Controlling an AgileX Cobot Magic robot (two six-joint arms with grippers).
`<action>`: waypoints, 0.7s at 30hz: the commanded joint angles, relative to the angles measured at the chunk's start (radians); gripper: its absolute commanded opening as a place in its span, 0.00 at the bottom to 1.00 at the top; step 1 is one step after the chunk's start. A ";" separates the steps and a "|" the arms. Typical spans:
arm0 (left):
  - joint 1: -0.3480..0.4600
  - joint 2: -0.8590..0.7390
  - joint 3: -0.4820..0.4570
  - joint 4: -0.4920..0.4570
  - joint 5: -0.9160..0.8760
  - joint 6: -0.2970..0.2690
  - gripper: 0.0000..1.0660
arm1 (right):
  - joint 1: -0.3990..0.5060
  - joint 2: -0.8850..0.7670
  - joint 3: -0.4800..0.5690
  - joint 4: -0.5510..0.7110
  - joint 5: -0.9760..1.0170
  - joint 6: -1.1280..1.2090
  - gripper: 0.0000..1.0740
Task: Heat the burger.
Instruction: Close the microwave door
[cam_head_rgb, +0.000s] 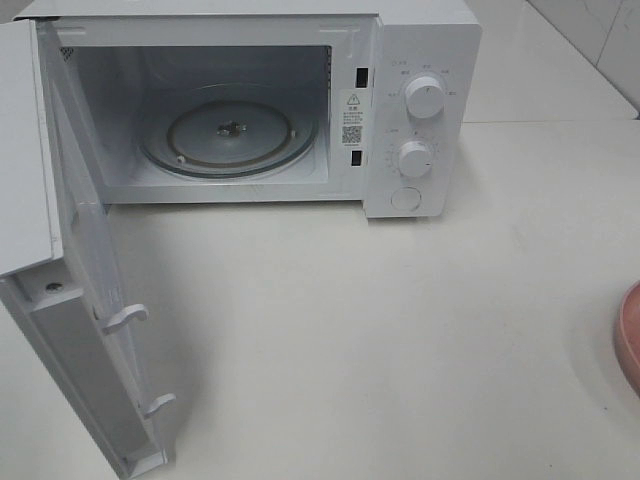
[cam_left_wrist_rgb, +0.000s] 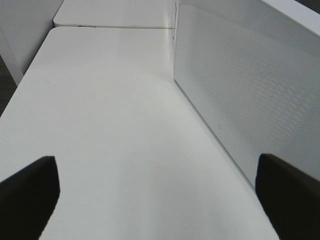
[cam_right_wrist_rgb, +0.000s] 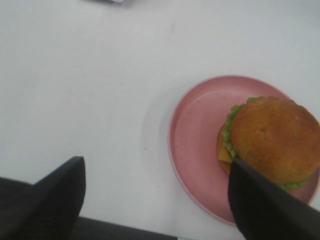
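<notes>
In the right wrist view, the burger (cam_right_wrist_rgb: 274, 137), with a golden-brown bun, green lettuce and a bit of yellow cheese, sits on a round pink plate (cam_right_wrist_rgb: 195, 130). My right gripper (cam_right_wrist_rgb: 156, 165) hovers open above the white table beside the plate. One of its dark fingers (cam_right_wrist_rgb: 265, 205) overlaps the near edge of the burger and plate in the picture, and it holds nothing. My left gripper (cam_left_wrist_rgb: 157, 165) is open over bare table next to the microwave door (cam_left_wrist_rgb: 240, 85). Neither gripper shows in the exterior view, where only the plate's rim (cam_head_rgb: 630, 335) is seen.
The white microwave (cam_head_rgb: 420, 110) stands at the back with its cavity open and the glass turntable (cam_head_rgb: 228, 132) bare. Its door (cam_head_rgb: 85, 320) is swung out to the front left. Two knobs (cam_head_rgb: 425, 97) sit on its right panel.
</notes>
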 joint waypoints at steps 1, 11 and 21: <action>0.000 -0.022 0.002 -0.005 -0.003 0.003 0.96 | -0.045 -0.046 0.003 0.000 -0.011 -0.021 0.71; 0.000 -0.022 0.002 -0.005 -0.003 0.003 0.96 | -0.228 -0.300 0.006 0.002 -0.011 -0.034 0.71; 0.000 -0.021 0.002 -0.005 -0.003 0.003 0.96 | -0.236 -0.313 0.006 0.020 -0.012 -0.059 0.71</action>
